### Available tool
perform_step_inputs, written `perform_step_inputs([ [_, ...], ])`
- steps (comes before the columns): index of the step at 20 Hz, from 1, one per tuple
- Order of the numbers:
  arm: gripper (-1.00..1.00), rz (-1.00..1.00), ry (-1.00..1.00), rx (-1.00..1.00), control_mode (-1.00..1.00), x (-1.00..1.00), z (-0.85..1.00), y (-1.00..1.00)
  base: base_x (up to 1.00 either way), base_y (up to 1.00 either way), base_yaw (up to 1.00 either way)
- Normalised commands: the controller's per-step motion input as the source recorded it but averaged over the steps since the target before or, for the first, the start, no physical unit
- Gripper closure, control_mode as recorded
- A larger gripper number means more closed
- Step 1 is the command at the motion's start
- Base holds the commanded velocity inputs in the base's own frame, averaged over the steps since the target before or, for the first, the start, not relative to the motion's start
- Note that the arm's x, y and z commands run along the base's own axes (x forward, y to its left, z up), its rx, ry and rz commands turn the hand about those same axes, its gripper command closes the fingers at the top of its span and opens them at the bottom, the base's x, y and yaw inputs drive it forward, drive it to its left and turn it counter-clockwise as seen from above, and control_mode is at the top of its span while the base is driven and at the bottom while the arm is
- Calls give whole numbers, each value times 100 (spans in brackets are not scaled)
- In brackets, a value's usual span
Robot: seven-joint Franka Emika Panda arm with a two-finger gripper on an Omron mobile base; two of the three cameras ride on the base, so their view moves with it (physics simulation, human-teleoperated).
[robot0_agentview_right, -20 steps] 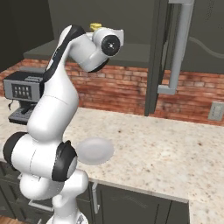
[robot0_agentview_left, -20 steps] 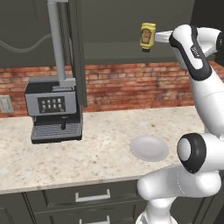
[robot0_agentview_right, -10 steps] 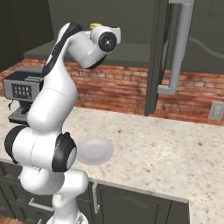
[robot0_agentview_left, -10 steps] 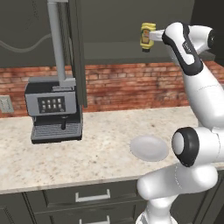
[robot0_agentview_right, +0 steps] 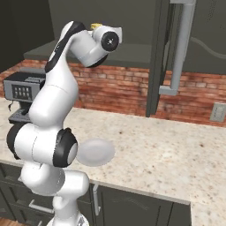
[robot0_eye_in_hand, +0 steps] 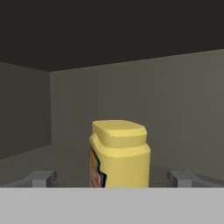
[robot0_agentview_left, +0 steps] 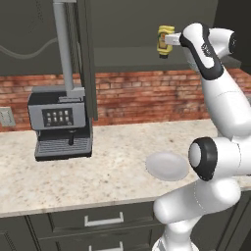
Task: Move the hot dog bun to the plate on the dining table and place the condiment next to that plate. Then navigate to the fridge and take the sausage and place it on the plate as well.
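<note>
Condiment (robot0_eye_in_hand: 119,153) sits mid-frame between our released jaws; we should ease forward squarely, then clench around its body.

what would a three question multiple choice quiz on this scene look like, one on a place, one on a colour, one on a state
1. Where does the condiment stand?
A. on the counter beside the coffee machine
B. on a dark shelf above the brick wall
C. on the small white plate

2. What colour is its body?
A. red
B. yellow
C. green

3. How is the gripper?
A. open, fingers either side of the bottle
B. shut on the bottle
C. shut on a mug

Answers:
1 B, the left base view shows it up high.
2 B, the hand view shows yellow.
3 A, gaps show beside the bottle.
</note>
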Motion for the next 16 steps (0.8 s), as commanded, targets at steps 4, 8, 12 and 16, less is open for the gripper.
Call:
perform_step_inputs([
  [4,-100,3,0,0,-100,19,-7,0,0,0,0],
  [8,-100,3,1,0,-100,21,-11,0,0,0,0],
  [12,-100,3,0,0,-100,19,-13,0,0,0,0],
  [16,-100,2,1,-1,-100,21,-15,6,0,0,0],
])
